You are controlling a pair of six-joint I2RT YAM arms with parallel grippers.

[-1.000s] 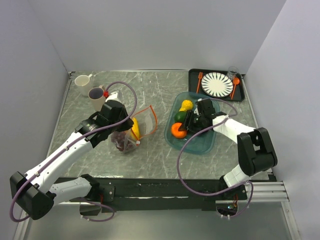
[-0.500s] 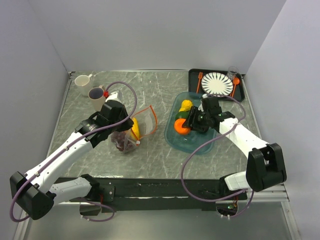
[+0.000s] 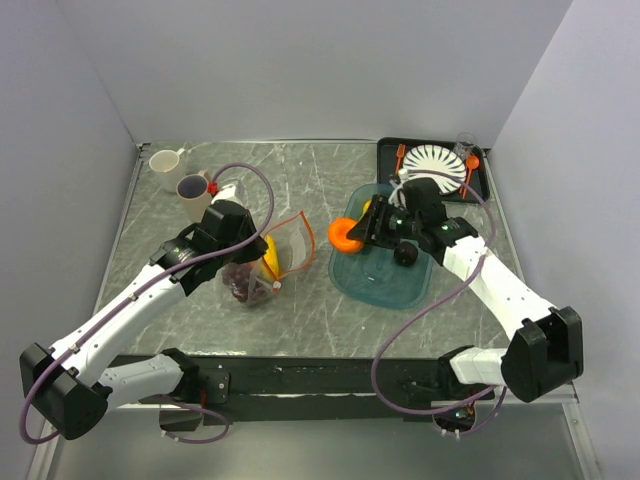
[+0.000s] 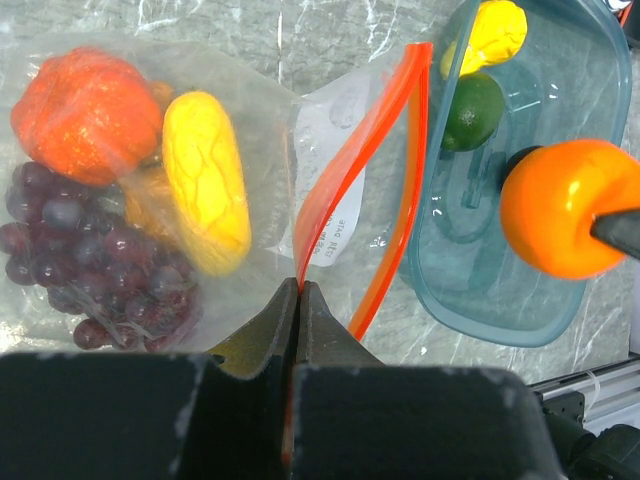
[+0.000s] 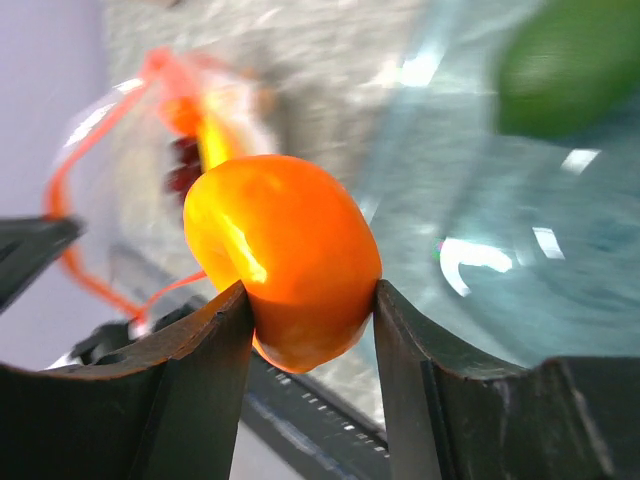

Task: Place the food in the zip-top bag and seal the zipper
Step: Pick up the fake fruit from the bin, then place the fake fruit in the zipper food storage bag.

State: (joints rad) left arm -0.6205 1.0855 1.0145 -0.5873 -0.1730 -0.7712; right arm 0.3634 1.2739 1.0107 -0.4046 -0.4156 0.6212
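Robot test cell, lab-type. Blank pale walls (image 3: 300, 60) box in a marble-print table (image 3: 300, 300). Two robot arms (image 3: 130, 310) are bolted to a black rail (image 3: 300, 378) at the near edge, purple cables (image 3: 243, 166) looping loose. The props look staged: plastic toy fruit (image 4: 205, 180), two mugs (image 3: 166, 160), a striped plate (image 3: 434, 168) on a black tray (image 3: 384, 150) (orange fork (image 3: 399, 163) and spoon (image 3: 469, 172) either side).

The top view looks steeply down from high at the near edge over the whole grey marbled tabletop (image 3: 300, 180). Both wrist views sit close, roughly facing each other, sharing the round orange toy fruit (image 4: 565, 205).
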